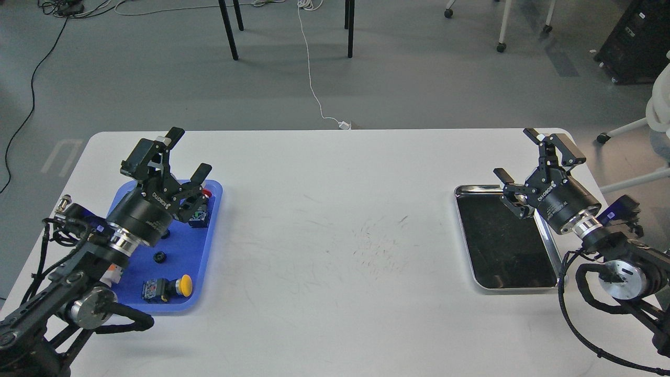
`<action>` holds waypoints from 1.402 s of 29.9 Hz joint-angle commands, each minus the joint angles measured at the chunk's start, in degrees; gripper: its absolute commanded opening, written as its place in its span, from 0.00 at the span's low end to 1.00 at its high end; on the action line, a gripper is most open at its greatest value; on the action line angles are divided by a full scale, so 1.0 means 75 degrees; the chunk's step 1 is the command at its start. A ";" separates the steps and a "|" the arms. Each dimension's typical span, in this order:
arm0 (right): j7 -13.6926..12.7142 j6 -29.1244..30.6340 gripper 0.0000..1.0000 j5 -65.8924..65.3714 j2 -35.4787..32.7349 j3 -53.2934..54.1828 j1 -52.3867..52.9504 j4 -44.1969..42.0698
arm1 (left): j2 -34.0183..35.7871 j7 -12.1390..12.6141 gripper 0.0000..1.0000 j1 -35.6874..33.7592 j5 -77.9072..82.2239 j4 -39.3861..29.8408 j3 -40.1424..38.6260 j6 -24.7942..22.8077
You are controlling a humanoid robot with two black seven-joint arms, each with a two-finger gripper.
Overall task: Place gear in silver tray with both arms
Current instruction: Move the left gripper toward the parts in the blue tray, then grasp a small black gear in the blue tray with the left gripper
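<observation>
The gear (159,257), a tiny black toothed disc, lies on the blue tray (201,246) at the left, in front of my left arm's wrist. My left gripper (187,153) is open and empty, raised above the far end of the blue tray. The silver tray (550,250) sits at the right of the table with a dark bare bottom. My right gripper (517,154) is open and empty, held above the silver tray's far right corner.
On the blue tray lie a yellow-capped push-button (170,288), a red-capped one (206,194) and a blue switch body (199,217) under the left gripper. The white table (335,235) has scuff marks in the middle. Chair legs and cables are on the floor beyond.
</observation>
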 commanded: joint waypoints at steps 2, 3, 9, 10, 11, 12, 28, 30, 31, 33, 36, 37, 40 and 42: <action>0.0000 0.0000 0.99 0.0000 -0.0012 -0.0004 0.0082 0.0007 | 0.0906 -0.0089 0.98 -0.0374 0.2322 -0.0137 0.0096 -0.0860; 0.0000 0.0000 0.99 0.0000 0.0000 -0.0004 0.0094 0.0007 | 0.1082 -0.0194 0.98 -0.0537 0.3048 -0.0208 0.0108 -0.1059; 0.0000 0.0000 0.99 0.0000 -0.0012 -0.0004 0.0141 0.0030 | 0.2697 -0.0389 0.97 -0.1287 0.7371 -0.0536 0.0950 -0.1144; 0.0000 0.0000 0.99 0.0000 -0.0024 -0.0004 0.0153 0.0030 | 0.2968 -0.0389 0.96 -0.1475 0.8029 -0.0571 0.1173 -0.1074; 0.0000 0.0000 0.99 0.0000 -0.0024 -0.0004 0.0153 0.0042 | 0.3156 -0.0389 0.96 -0.1732 0.8709 -0.0572 0.1418 -0.0934; 0.0000 0.0000 0.99 0.0012 -0.0024 -0.0004 0.0153 0.0042 | 0.3286 -0.0389 0.95 -0.1943 0.9237 -0.0560 0.1688 -0.0770; 0.0000 0.0000 0.99 -0.0011 -0.0059 -0.0004 0.0129 0.0066 | 0.2866 -0.0389 0.76 -0.4160 1.0757 0.1184 0.4925 0.0157; 0.0000 0.0000 0.99 -0.0011 -0.0047 -0.0004 0.0129 0.0066 | 0.2748 -0.0389 0.74 -0.4160 1.0757 0.1420 0.4995 0.0169; 0.0000 0.0000 0.99 -0.0011 -0.0047 -0.0004 0.0129 0.0066 | 0.2690 -0.0389 0.73 -0.4160 1.0757 0.1490 0.5076 0.0181; 0.0000 0.0000 0.99 -0.0011 -0.0047 -0.0004 0.0129 0.0066 | 0.2596 -0.0389 0.71 -0.4160 1.0757 0.1666 0.5252 0.0193; 0.0000 0.0000 0.99 -0.0011 -0.0047 -0.0004 0.0141 0.0066 | 0.2455 -0.0389 0.68 -0.4172 1.0757 0.1889 0.5312 0.0204; 0.0000 0.0000 0.99 0.0000 -0.0059 -0.0004 0.0141 0.0066 | 0.2420 -0.0389 0.67 -0.4160 1.0757 0.1982 0.5312 0.0204; 0.0000 0.0000 0.99 -0.0011 -0.0082 -0.0004 0.0141 0.0066 | 0.2256 -0.0389 0.67 -0.4172 1.0757 0.2275 0.5323 0.0228; 0.0000 0.0000 0.99 0.0000 -0.0071 0.0008 0.0141 0.0066 | 0.2116 -0.0389 0.67 -0.4160 1.0757 0.2498 0.5323 0.0356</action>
